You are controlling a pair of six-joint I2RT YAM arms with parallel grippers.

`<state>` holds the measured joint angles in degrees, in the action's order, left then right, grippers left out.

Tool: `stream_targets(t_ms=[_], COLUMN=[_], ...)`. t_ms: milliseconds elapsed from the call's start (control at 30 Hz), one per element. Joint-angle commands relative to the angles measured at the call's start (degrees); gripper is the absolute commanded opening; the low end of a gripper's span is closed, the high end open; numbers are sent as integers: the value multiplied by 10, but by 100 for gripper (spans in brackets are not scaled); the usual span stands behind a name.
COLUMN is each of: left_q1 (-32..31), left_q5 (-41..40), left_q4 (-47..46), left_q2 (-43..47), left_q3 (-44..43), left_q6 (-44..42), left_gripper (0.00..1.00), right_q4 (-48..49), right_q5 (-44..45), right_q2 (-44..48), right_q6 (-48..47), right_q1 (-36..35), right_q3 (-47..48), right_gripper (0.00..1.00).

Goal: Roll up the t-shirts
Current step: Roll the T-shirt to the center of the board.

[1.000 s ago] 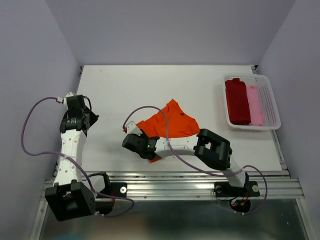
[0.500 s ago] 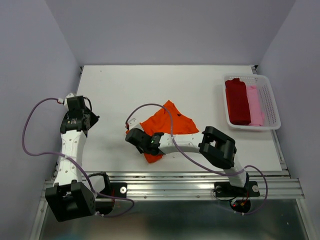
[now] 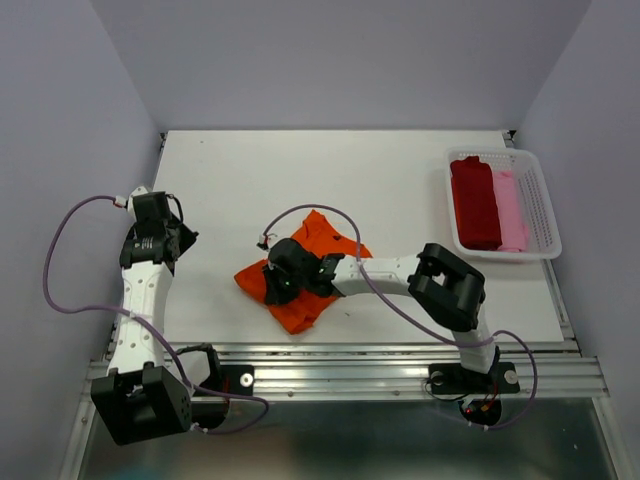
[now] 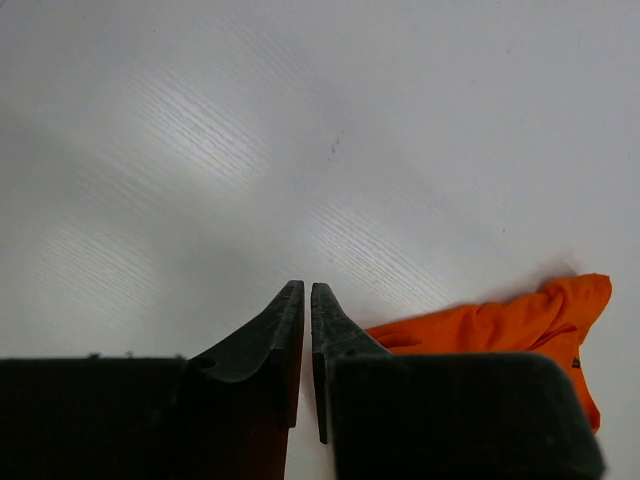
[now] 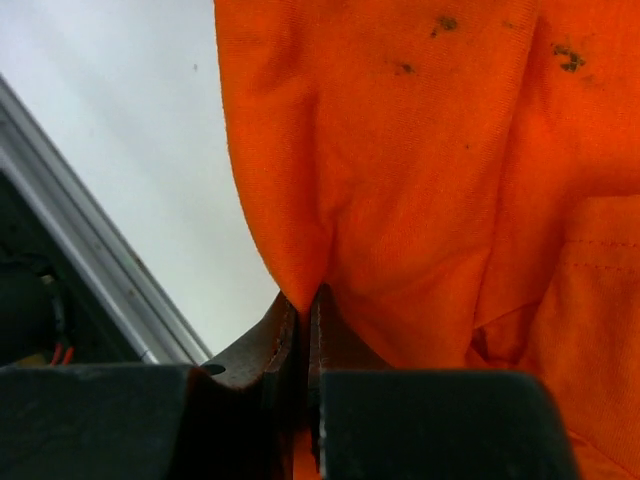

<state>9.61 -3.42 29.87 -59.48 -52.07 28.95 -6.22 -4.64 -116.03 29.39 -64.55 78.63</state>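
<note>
— Starting big: what sits on the white table?
— A white lattice basket at its right edge, and the orange t-shirt, crumpled near the front middle.
— Inside the basket?
— A dark red t-shirt and a pale pink t-shirt, side by side, touching.
— The grippers?
— The right gripper pinches a fold of the orange cloth, jaws closed on it. The left gripper hovers over bare table at the left, fingers nearly together, holding nothing.

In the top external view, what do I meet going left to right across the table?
Black left gripper, jaws together → bright orange cloth t-shirt → dark red cloth t-shirt → pale pink cloth t-shirt → right wall of the white plastic lattice basket.
</note>
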Motion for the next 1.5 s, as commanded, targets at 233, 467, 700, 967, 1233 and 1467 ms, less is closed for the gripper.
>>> stream_targets(t_ms=[233,467,700,967,1233,1467], left_q1=[5,5,5,5,2,-90], left_q5=[2,4,4,8,60,56], left_q4=[-2,-1,1,4,-8,-12], left_q2=[17,15,20,26,40,54], left_q3=[-9,-13,-12,-13,6,44], left_q6=[-14,-13,-13,-14,-21,-3], left_gripper=[20,20,20,20,15,0], right_q4=[152,198,248,249,248,248], right_q5=[-228,-311,-360,-377,-393,-412], right_q2=[64,55,62,52,35,16], right_q6=[86,120,145,134,121,116], right_q1=[85,123,147,169,186,196], right_q3=[-62,-97,-132,-143,-144,-139], right_gripper=[1,1,1,1,1,1])
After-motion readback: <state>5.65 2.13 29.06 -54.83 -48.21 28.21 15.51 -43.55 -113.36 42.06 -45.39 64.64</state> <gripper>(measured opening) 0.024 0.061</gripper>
